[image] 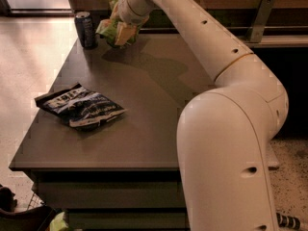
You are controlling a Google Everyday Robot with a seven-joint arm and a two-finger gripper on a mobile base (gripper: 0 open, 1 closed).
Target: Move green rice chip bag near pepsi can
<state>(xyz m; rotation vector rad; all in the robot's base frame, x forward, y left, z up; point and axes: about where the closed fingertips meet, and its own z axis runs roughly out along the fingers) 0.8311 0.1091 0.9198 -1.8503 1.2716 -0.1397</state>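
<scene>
The green rice chip bag hangs crumpled in my gripper at the table's far left corner, its lower edge close to the tabletop. The gripper is opening around the bag. The pepsi can, dark with a silver rim, stands upright just left of the bag, a small gap between them. My white arm reaches across from the right foreground and hides part of the bag.
A black-and-white chip bag lies flat near the table's left front. The dark table ends at a left edge beside the can and a front edge below. A wooden wall and rail run behind.
</scene>
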